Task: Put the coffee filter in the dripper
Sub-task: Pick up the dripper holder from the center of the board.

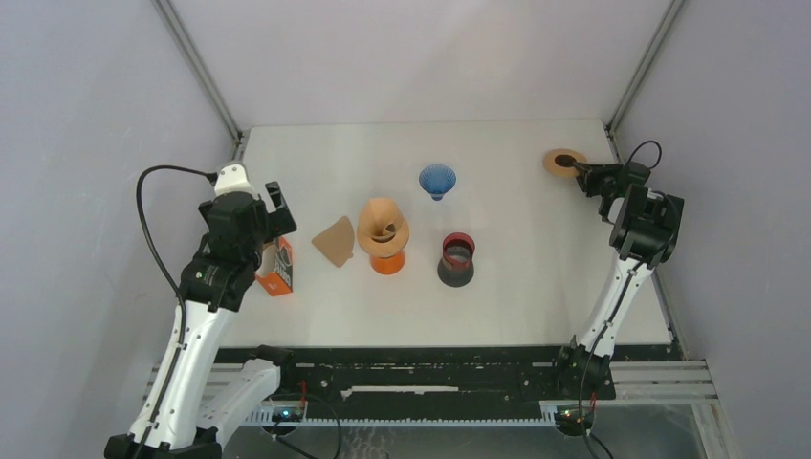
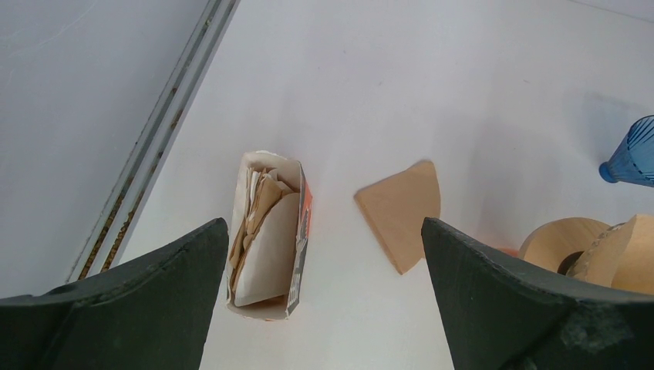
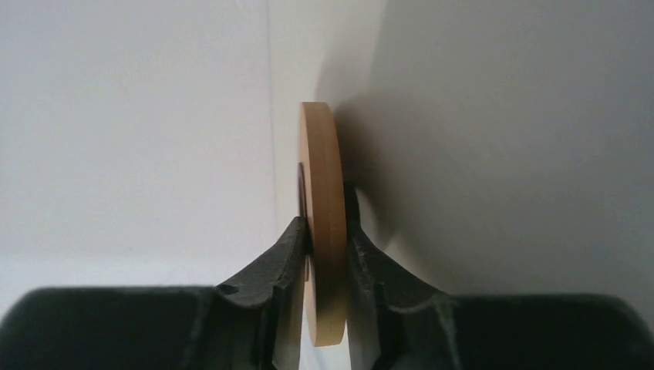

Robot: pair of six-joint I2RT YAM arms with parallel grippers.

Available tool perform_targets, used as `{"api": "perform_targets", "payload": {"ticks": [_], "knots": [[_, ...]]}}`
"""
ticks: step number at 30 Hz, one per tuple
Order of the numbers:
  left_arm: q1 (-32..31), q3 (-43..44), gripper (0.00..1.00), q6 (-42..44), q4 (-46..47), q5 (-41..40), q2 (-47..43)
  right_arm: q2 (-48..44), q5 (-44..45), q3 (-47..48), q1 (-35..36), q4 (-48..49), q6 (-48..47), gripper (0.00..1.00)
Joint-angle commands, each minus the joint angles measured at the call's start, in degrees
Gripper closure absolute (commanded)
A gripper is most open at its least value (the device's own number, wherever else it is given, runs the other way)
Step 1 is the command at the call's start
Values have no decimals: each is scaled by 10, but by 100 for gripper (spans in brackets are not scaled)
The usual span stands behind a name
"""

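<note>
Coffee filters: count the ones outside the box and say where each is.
2. One filter lies flat on the table between the box and the orange dripper; the other filter sits in that dripper. More are packed in the box, uncounted.

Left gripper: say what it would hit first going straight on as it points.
Likely the bare white tabletop, between the open orange-and-white cardboard box of filters and the flat brown paper filter; depth is unclear.
</note>
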Motion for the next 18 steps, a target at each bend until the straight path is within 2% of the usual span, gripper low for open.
{"api": "perform_targets", "payload": {"ticks": [1,9,18], "knots": [[5,-18,0,10,20,0,-7,-18,-27,-12,5,44,4,76],[4,-22,0,8,26,9,-24,-82,-78,-73,10,121,34,95],[5,-28,0,5,35,26,-50,-189,-120,-190,25,187,60,98]]}}
